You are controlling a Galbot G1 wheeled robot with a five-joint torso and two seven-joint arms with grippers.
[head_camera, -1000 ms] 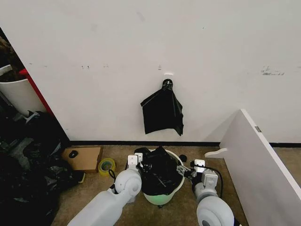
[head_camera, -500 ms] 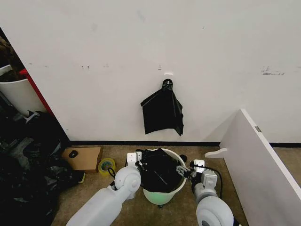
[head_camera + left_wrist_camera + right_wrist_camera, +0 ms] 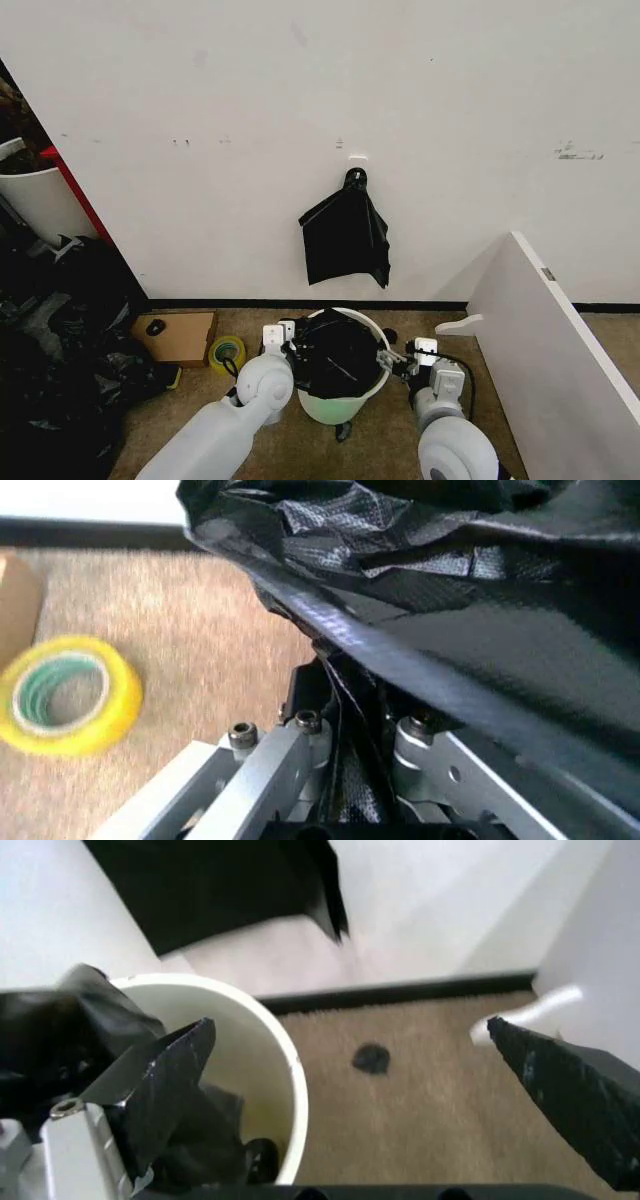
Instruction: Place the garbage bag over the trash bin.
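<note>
The trash bin [image 3: 325, 408], cream-white with a pale green base, stands on the carpet by the wall. The garbage bag [image 3: 340, 355] is a crinkled black mass spread over its mouth, and the far rim is bare. At the bin's left edge my left gripper [image 3: 293, 345] is shut on a fold of the garbage bag [image 3: 450, 592]. In the left wrist view the film runs between its fingers [image 3: 300, 739]. My right gripper [image 3: 388, 358] is at the bin's right edge. In the right wrist view that gripper [image 3: 350, 1027] is open, its fingers wide apart on either side of the bare bin rim [image 3: 275, 1039].
A flat black bunch [image 3: 345, 240] hangs from a wall hook above the bin. A white board [image 3: 550, 340] leans at the right. On the left are a cardboard box [image 3: 180, 335], a yellow tape roll [image 3: 227, 352], dark sacks [image 3: 60, 370] and a white tub [image 3: 35, 200].
The bag is still held over the bin's mouth, but the far rim is now bare. The bin has shifted a little toward the wall and left. My left gripper moved slightly left.
</note>
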